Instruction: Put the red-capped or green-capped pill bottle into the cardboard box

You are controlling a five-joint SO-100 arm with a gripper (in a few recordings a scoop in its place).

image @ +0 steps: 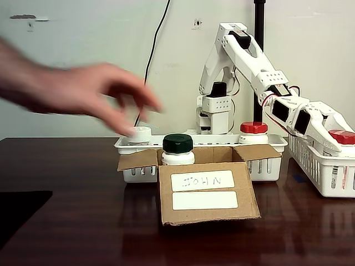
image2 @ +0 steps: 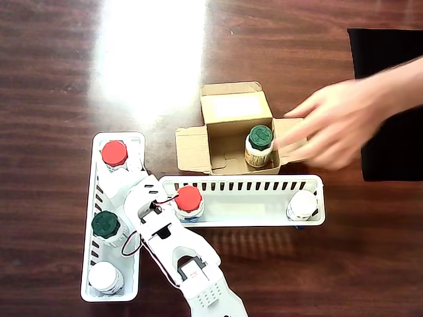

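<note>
Nearest the fixed camera sits the cardboard box (image: 208,191), flaps open, a green-capped pill bottle (image: 178,149) standing inside it. Behind it a white basket (image2: 244,217) holds a red-capped bottle (image2: 188,201) and a white-capped one (image2: 303,205). A person's hand (image2: 334,129) hovers beside the box. Whether the gripper (image: 333,145), reaching into the side basket (image: 324,174), is open or closed cannot be told.

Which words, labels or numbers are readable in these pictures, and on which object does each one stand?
"JOHN", handwritten and upside down in the fixed view: upper white label on the front of the cardboard box.
Lower white label on the box: blank.
Barcode-like stripes on the bottle label in the right basket: too small to read.
</note>
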